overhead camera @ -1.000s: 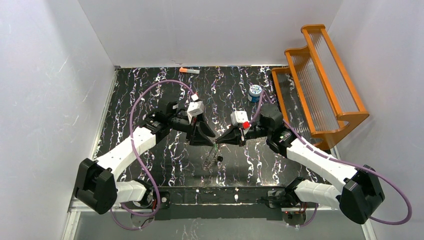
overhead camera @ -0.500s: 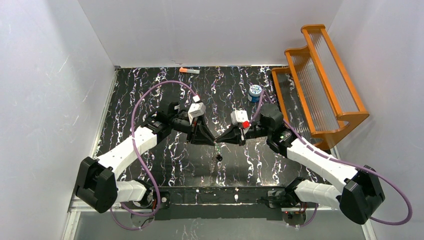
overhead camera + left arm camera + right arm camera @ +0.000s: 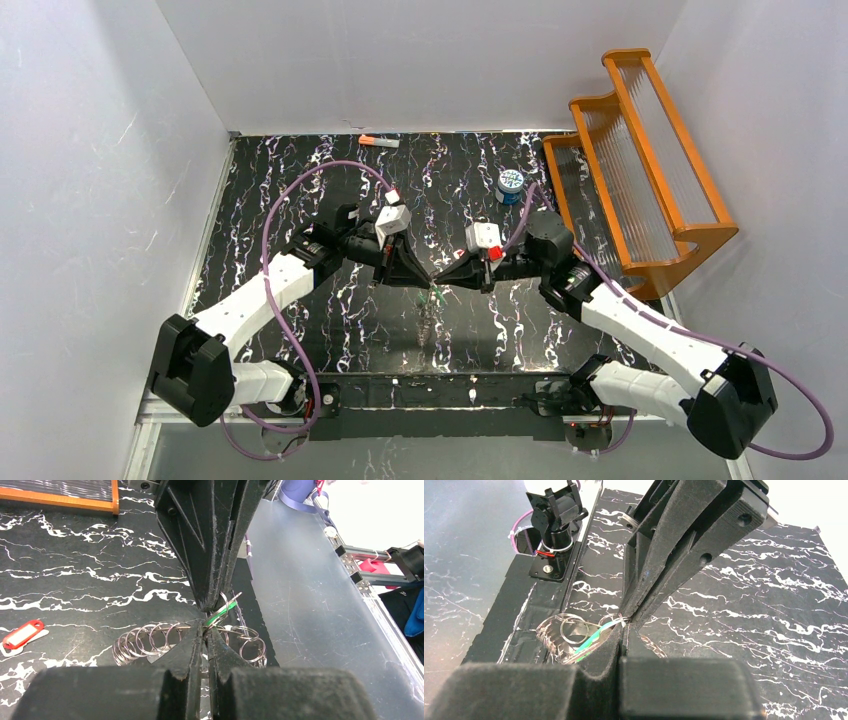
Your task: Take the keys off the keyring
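The keyring (image 3: pixel 150 639) is a thin metal loop strung with several small split rings. It hangs under the two gripper tips (image 3: pixel 428 322). A green key (image 3: pixel 223 612) sticks out at the point where the tips meet, and it also shows in the right wrist view (image 3: pixel 591 641). A red key (image 3: pixel 20 634) lies loose on the table. My left gripper (image 3: pixel 205 630) is shut on the keyring's wire. My right gripper (image 3: pixel 624 630) is shut tip to tip against it, at the green key's ring end. In the top view the left gripper (image 3: pixel 424 280) and the right gripper (image 3: pixel 441 282) touch above the table's middle. A second green key is not visible.
A blue-and-white canister (image 3: pixel 510 186) stands at the back right. An orange-and-grey stick (image 3: pixel 379 142) lies by the back wall. An orange rack (image 3: pixel 640 160) leans at the right edge. White walls close in the black marbled table (image 3: pixel 300 200).
The left gripper has closed and the right stays shut, tip to tip. The left wrist has rolled a little, the right arm has shifted slightly right, and the hanging keyring has swung beneath them.
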